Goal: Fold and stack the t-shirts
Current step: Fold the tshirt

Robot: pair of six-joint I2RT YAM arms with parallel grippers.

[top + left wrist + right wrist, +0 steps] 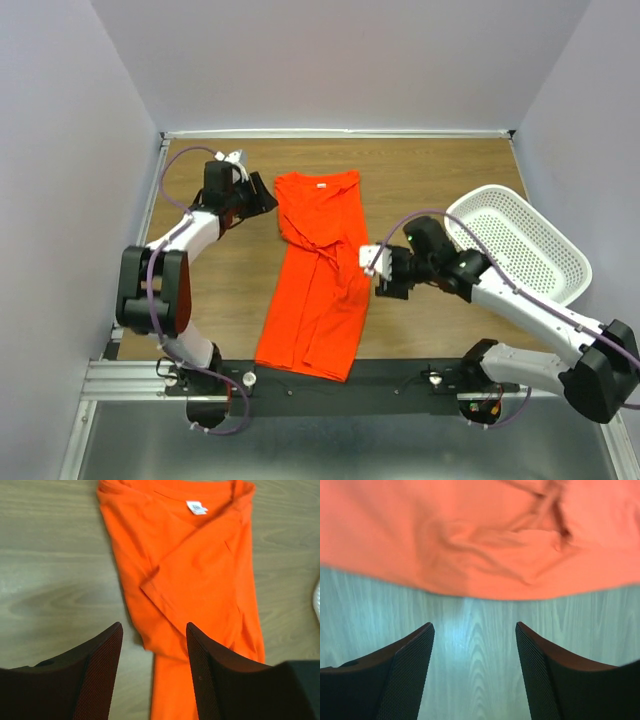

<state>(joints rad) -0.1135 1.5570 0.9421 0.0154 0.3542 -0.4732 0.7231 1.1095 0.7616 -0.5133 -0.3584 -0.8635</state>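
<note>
One bright orange t-shirt [320, 270] lies lengthwise on the wooden table, folded into a narrow strip, collar at the far end. Its white label [196, 507] shows inside the collar. My left gripper [262, 196] is open and empty, just left of the shirt's collar end; in the left wrist view [154, 652] its jaws hang over the shirt's left edge. My right gripper [378, 272] is open and empty, just right of the shirt's middle. In the right wrist view the gripper [474, 652] is over bare wood, with the shirt's edge [470, 555] ahead of it.
A white perforated plastic basket [520, 245] lies at the right side of the table, behind my right arm. Grey walls enclose the table on the left, back and right. A metal rail [150, 375] runs along the near edge.
</note>
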